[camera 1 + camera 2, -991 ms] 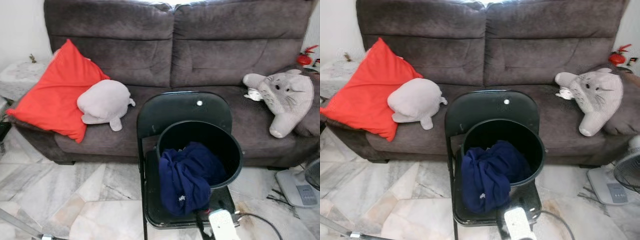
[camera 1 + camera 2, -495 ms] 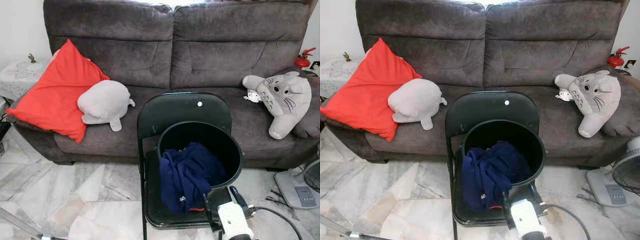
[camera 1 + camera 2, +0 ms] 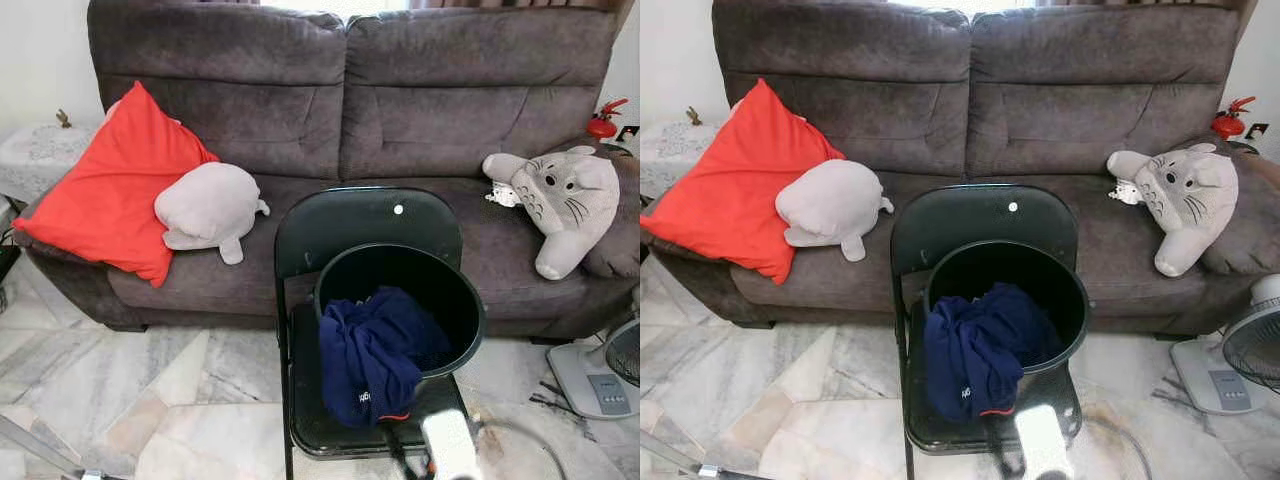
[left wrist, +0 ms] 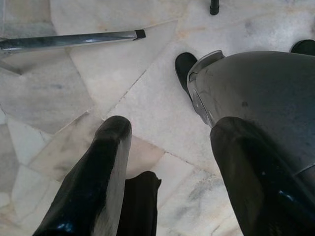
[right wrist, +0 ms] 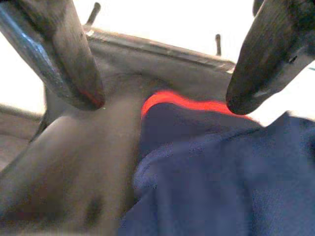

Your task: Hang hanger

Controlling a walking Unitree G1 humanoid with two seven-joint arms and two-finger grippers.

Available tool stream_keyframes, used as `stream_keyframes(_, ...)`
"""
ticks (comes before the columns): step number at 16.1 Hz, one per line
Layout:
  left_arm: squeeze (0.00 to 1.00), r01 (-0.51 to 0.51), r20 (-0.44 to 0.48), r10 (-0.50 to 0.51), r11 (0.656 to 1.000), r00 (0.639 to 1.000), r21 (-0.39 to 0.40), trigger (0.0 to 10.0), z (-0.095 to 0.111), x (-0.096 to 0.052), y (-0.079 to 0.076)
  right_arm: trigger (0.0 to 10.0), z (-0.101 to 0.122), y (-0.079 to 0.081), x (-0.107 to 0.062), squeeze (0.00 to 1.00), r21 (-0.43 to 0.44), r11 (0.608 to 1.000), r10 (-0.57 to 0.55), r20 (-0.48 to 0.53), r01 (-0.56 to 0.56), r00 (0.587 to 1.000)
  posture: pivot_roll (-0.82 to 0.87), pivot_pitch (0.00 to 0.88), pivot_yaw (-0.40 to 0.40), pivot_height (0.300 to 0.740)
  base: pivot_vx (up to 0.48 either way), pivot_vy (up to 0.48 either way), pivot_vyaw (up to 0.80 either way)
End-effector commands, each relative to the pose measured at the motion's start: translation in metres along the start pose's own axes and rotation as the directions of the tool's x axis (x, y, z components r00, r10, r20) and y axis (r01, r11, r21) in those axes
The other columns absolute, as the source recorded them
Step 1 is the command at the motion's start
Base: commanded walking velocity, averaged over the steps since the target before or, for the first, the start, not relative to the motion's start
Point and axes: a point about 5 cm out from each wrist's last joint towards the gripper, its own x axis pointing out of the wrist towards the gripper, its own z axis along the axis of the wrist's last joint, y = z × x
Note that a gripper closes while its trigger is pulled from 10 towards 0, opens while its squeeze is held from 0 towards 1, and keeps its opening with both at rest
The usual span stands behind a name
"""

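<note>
Left eye view, item list, placed relative to the black bucket (image 3: pixel 455 300).

- Black bucket: stands on the seat of a black folding chair (image 3: pixel 365 225), in front of a grey sofa (image 3: pixel 350 110).
- Navy garment (image 3: pixel 370 355): lies half inside the bucket, draped over its near rim and down onto the chair seat; a red hem edge shows at its lowest fold.
- Right gripper (image 5: pixel 165 93): just beside the bucket's near rim, low at the chair's front edge; fingers spread wide, holding nothing; the red hem lies between and just beyond the fingertips.
- Left gripper (image 4: pixel 167 167): well apart from the bucket, pointing down at the marble floor (image 4: pixel 147 108); fingers parted, empty.
- Hanger: cannot be made out; possibly hidden under the garment.
- Sofa contents, behind the bucket: red cushion (image 3: pixel 105 185), grey plush (image 3: pixel 208 205), cat-like plush (image 3: pixel 560 195).

Judgement: the garment lies straight ahead of the right gripper, its drape running down over the rim; the right arm is the nearer.
</note>
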Motion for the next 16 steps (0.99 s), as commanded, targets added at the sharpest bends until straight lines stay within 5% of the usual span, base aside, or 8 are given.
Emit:
stream_keyframes(1,0.0,-0.003,-0.026,0.004,1.0,1.0,0.002,10.0,-0.007,-0.001,0.001,10.0,0.001,-0.007,0.001,0.0,0.008,1.0,-0.017,-0.001,0.017,1.0,-0.1,0.067,0.017,0.74,0.0,0.0,0.0)
stream_keyframes(5,0.0,-0.002,-0.027,0.002,1.0,1.0,0.003,10.0,-0.007,-0.001,0.0,10.0,0.02,-0.023,0.01,0.0,0.023,1.0,0.002,0.061,-0.003,0.998,-0.1,0.07,0.022,0.74,0.0,0.0,0.0)
stream_keyframes(9,0.0,-0.004,-0.029,0.005,1.0,1.0,0.006,10.0,-0.007,-0.001,0.001,10.0,0.021,-0.01,0.016,0.0,-0.002,0.979,0.205,0.037,-0.205,0.978,-0.09,0.074,0.026,0.74,0.0,0.0,0.0)
stream_keyframes(12,0.0,-0.008,-0.031,0.009,1.0,0.999,0.009,10.0,-0.007,-0.001,0.001,10.0,0.022,-0.009,0.019,0.0,-0.012,0.97,0.244,0.029,-0.244,0.969,-0.09,0.075,0.029,0.74,0.0,0.0,0.0)
stream_keyframes(13,0.0,-0.009,-0.031,0.009,1.0,0.999,0.011,10.0,-0.007,-0.001,0.001,4.9,0.023,-0.01,0.021,0.0,-0.015,0.968,0.25,0.031,-0.249,0.968,-0.08,0.075,0.029,0.74,0.0,0.0,0.0)
stream_keyframes(14,0.0,-0.009,-0.031,0.009,1.0,0.999,0.012,10.0,-0.007,-0.001,0.001,0.9,0.024,-0.011,0.022,0.0,-0.016,0.969,0.245,0.035,-0.245,0.969,-0.08,0.075,0.029,0.74,0.0,0.0,0.0)
stream_keyframes(16,0.0,-0.009,-0.03,0.009,1.0,0.999,0.014,10.0,-0.007,-0.001,0.001,0.0,0.025,-0.01,0.023,0.0,-0.02,0.968,0.252,0.04,-0.251,0.967,-0.08,0.075,0.029,0.74,0.0,0.0,0.0)
